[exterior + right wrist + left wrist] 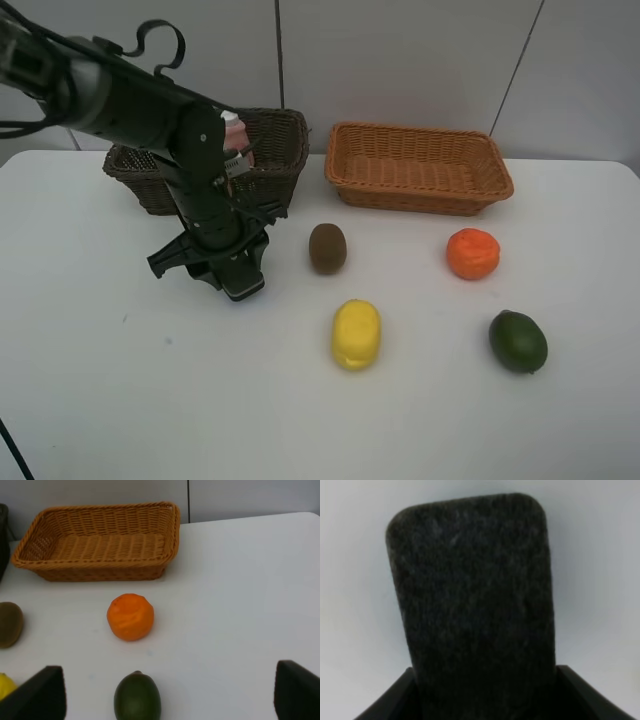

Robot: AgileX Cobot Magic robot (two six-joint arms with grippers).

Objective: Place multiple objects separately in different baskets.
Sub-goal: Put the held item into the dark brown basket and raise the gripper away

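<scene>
My left gripper [232, 268] points down at the table in front of the dark brown basket [280, 150] and is shut on the black eraser block [244, 284]. The eraser fills the left wrist view [475, 605] and sits low over the table; I cannot tell if it touches. A pink and white item [234, 135] shows in the dark basket, partly hidden by the arm. The kiwi [327, 247], lemon [356, 333], orange [472, 253] and lime [518, 341] lie on the table. My right gripper [170, 672] is open, back from the orange [130, 616] and lime [137, 697]. The marker is hidden.
The light tan basket [420, 190] stands at the back right and holds nothing visible; it also shows in the right wrist view [95, 570]. The kiwi [9, 624] and lemon [6, 685] sit at that view's edge. The white table [120, 400] has a wall behind it.
</scene>
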